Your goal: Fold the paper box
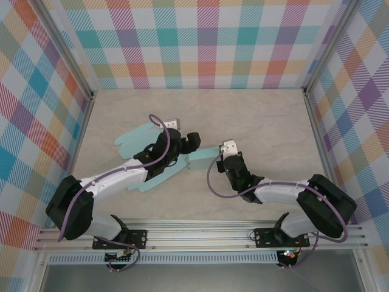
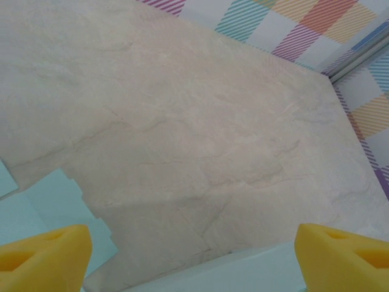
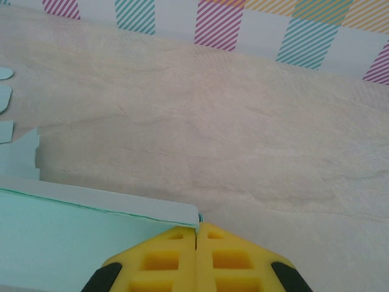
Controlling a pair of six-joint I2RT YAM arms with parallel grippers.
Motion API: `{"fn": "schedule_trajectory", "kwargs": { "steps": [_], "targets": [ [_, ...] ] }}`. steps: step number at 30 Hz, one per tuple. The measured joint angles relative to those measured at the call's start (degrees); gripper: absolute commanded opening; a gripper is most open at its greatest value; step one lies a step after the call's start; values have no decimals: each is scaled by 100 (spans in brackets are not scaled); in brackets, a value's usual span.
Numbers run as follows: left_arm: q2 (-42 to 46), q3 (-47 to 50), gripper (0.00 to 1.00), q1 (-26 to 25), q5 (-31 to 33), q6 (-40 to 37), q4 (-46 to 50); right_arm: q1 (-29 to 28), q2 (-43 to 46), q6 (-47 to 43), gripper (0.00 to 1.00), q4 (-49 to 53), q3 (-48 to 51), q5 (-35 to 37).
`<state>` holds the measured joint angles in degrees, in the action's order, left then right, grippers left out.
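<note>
The paper box [image 1: 130, 139] is a pale teal cut-out lying mostly flat on the table under my left arm. One of its panels [image 1: 203, 159] stands up between the two grippers. My left gripper [image 1: 188, 145] hovers over the sheet, open, with nothing between its yellow fingertips [image 2: 42, 258]. In the left wrist view, teal paper [image 2: 48, 201] lies at lower left and a strip runs along the bottom. My right gripper [image 3: 197, 234] is shut, pinching the right corner of the raised teal panel [image 3: 73, 237]. From above, the right gripper [image 1: 223, 159] sits at that panel's right end.
The beige marbled tabletop [image 1: 267, 121] is fenced by checked walls [image 1: 206, 42] at the back and sides. A metal rail [image 1: 200, 231] runs along the near edge. Small teal flaps [image 3: 5, 91] show at the far left of the right wrist view.
</note>
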<state>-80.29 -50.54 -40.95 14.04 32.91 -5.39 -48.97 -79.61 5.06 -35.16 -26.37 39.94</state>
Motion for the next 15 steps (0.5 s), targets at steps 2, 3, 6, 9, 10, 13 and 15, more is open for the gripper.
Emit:
{"fn": "schedule_trajectory", "kwargs": {
  "steps": [2, 3, 6, 9, 10, 13, 15],
  "targets": [
    [-92, 4, 79, 0, -4, 103, 127, -4, -4, 0, 0, 2, -4, 4],
    [-153, 17, 77, 0, -37, 153, 136, -9, -9, 0, 0, 2, -9, 9],
    [-317, 151, 67, 0, -160, 306, 72, -26, -13, 0, 0, 22, -28, 2],
    [-380, 428, 61, 0, -289, 444, -87, -33, -13, 0, 3, 48, -37, -2],
    [-380, 525, 59, -2, -328, 501, -225, -48, -13, 0, 5, 59, -42, 0],
    [-380, 656, 55, -4, -367, 560, -540, -63, -11, 2, 10, 92, -44, 15],
    [-369, 918, 54, -35, -350, 638, -994, -79, -4, -2, 14, 151, -55, 4]
  ]
}}
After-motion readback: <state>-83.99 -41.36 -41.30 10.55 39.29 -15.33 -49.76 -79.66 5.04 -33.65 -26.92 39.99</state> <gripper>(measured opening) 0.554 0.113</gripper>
